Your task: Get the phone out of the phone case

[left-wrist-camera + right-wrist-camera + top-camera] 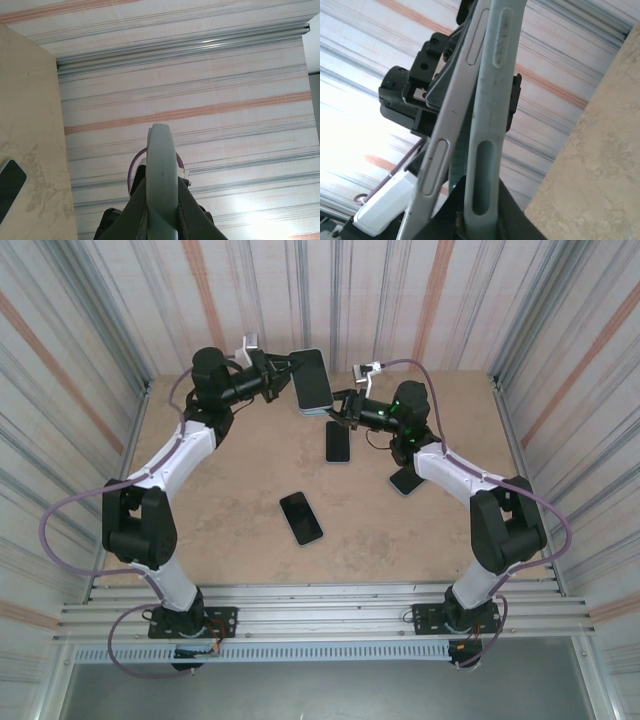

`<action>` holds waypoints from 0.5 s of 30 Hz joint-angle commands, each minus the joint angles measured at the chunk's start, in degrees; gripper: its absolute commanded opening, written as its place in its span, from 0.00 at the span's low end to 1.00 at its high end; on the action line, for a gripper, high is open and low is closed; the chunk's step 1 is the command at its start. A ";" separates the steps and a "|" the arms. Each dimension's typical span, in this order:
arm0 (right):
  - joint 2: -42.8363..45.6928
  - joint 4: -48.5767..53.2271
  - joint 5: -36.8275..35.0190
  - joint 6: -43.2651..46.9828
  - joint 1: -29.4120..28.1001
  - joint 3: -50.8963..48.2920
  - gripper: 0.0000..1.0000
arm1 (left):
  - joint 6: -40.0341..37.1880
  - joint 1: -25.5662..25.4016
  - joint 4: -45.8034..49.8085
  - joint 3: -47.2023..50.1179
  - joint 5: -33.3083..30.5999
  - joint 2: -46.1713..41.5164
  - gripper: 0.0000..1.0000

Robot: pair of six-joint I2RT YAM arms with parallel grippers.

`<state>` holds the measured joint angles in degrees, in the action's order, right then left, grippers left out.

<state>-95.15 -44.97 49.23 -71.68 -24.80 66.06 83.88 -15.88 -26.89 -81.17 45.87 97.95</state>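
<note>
Gripping from 2 sides, both arms hold the pale green phone case [161, 165] in the air above the far part of the beige, stone-patterned table [220, 490].

The left gripper [285, 375] is clamped on the case. In the left wrist view its 2 dark fingers [137, 210] press against both faces of the case's rounded edge, which stands upright between them.

The right gripper [335, 408] meets the case from the opposite side, at its lower end. It is closed too, and in the right wrist view its fingers [515, 225] pinch the pale green strip of the case wall [492, 100].

The dark-screened phone [312, 375] is partly out of the case, screen facing up toward the top camera. In the right wrist view a grey edge with long slots [452, 105] runs just beside the green wall and angles away from it toward the bottom. It looks like the phone's side, but I cannot tell for certain.

3 other items lie on the table. A black phone [300, 517] rests flat near the middle, well apart from both grippers. A 2nd dark phone [338, 441] lies below the right gripper. A 3rd dark slab [405, 480] is partly covered by the right arm.
</note>
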 commanded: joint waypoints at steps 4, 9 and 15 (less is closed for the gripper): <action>3.09 -7.73 -2.23 -3.41 -0.88 -0.98 0.10 | -0.37 -0.81 1.82 1.70 -0.79 0.47 0.27; 2.68 -7.85 -3.24 -4.34 -0.86 -0.93 0.07 | -0.90 -0.64 3.18 2.01 -1.07 0.06 0.36; 2.41 -7.15 -5.04 -3.94 -0.74 -1.11 0.06 | -4.95 -0.64 10.78 1.89 -3.38 -2.14 0.61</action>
<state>-94.74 -48.01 46.09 -75.05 -25.23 64.99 82.06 -16.25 -21.23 -79.79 44.23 98.26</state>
